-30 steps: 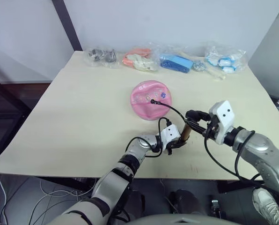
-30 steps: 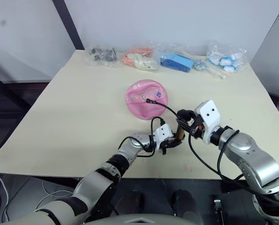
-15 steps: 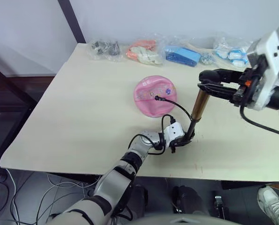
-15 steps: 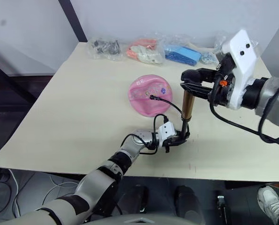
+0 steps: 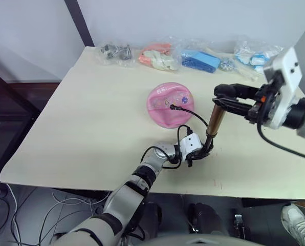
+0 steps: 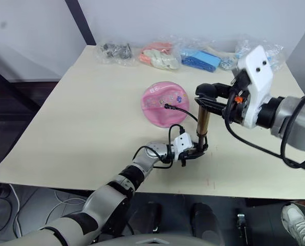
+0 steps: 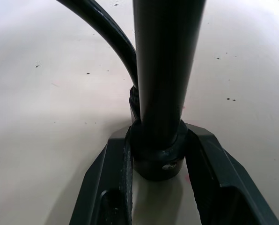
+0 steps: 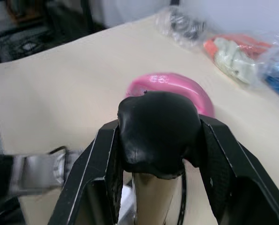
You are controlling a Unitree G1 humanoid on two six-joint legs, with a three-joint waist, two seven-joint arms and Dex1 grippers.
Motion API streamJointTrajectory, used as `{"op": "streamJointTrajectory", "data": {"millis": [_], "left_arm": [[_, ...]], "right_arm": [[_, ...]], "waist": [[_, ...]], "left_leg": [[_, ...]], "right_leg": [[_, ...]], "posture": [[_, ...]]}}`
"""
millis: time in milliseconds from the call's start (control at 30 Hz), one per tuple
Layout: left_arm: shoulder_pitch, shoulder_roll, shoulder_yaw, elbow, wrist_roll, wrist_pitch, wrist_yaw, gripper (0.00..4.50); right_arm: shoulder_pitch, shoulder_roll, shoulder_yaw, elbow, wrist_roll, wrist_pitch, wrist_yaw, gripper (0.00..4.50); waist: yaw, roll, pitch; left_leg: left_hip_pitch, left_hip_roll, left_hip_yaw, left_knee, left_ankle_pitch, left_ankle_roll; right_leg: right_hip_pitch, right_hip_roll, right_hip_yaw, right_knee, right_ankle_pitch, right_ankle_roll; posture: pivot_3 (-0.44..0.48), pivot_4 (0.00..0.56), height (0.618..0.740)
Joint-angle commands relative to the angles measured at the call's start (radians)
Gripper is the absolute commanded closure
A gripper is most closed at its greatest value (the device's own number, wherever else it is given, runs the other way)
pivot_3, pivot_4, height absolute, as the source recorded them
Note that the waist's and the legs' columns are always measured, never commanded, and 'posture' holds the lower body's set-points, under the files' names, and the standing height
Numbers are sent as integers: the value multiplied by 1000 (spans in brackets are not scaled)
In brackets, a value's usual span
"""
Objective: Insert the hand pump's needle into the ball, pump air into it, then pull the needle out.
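The black knob [image 8: 157, 133] of the hand pump [image 6: 202, 119] is clamped in the right hand [image 6: 206, 96], lower than half a second ago: a downstroke is judged underway. Below, the pump's base is gripped by the left hand [image 5: 199, 152] on the bench [image 5: 91, 123]. Beyond, the needle [image 5: 172, 107] sits in the ball [image 5: 168, 105].

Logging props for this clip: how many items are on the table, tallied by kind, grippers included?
Hand pump: 1
Pink ball: 1
Clear plastic bags along the far edge: 4
Grippers, left gripper and right gripper, each clamped on the pump: 2
Total: 8
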Motion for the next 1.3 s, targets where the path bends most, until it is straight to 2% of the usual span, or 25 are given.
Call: {"op": "streamJointTrajectory", "data": {"millis": [33, 233, 333, 400, 467, 667, 800, 900, 1033, 1300], "left_arm": [[45, 26, -22, 92, 55, 70, 14, 3378], [49, 20, -22, 87, 54, 73, 21, 3378], [50, 20, -22, 86, 55, 73, 23, 3378], [51, 22, -21, 85, 56, 73, 23, 3378], [54, 23, -21, 83, 57, 72, 23, 3378], [59, 28, -19, 82, 56, 71, 21, 3378], [61, 31, -19, 85, 57, 69, 19, 3378], [59, 31, -19, 91, 58, 68, 18, 3378], [56, 28, -21, 98, 61, 65, 17, 3378], [53, 25, -23, 102, 63, 63, 18, 3378]], "right_arm": [[112, 37, 136, -5, -109, -12, 77, 2829], [275, 119, 408, 156, -520, -202, 237, 2829], [316, 170, 460, 243, -626, -262, 293, 2837], [323, 194, 460, 259, -663, -278, 317, 3355], [321, 203, 441, 243, -680, -273, 333, 3440], [265, 199, 269, 113, -590, -177, 323, 3440], [117, 147, 42, 16, -377, -49, 290, 3440], [17, 96, -62, 9, -231, 29, 255, 3440], [-84, 38, -136, 31, -67, 90, 186, 3441], [-152, -22, -147, 56, 87, 92, 83, 3441]], "waist": [[-1, 0, -3], [-5, -3, -11], [-6, -3, -14], [-8, -1, -16], [-12, 0, -17], [-12, 2, -15], [-9, 9, -6], [-6, 12, -1], [0, 10, 2], [1, 10, 4]], "left_leg": [[1, 1, 0, 0, 0, 0], [12, 2, -1, -2, 0, 0], [15, 3, -1, -3, 0, 0], [15, 2, -1, -2, 0, 0], [16, 2, -1, -3, 0, 0], [14, 2, -2, -3, 0, 0], [10, 0, -2, -3, 0, 0], [5, -1, -2, -1, 0, 0], [3, -1, -4, -1, 0, 0], [2, -1, -3, 0, 0, 0]], "right_leg": [[1, 0, 0, 0, -1, -1], [9, 1, 0, 0, -3, -5], [12, -1, -1, 0, -4, -5], [12, -1, -1, 0, -4, -5], [13, 0, -1, 0, -4, -5], [12, 1, -2, 0, -4, -5], [10, 0, -2, 0, -3, -5], [5, 0, -2, 0, -1, -1], [5, 0, -4, 0, -2, -2], [4, -1, -3, 0, -3, -4]], "posture": [[0, 150, 740], [0, 150, 740], [0, 150, 740], [0, 150, 740], [0, 150, 740], [0, 150, 740], [0, 150, 740], [0, 150, 740], [0, 150, 740], [0, 150, 740]]}}
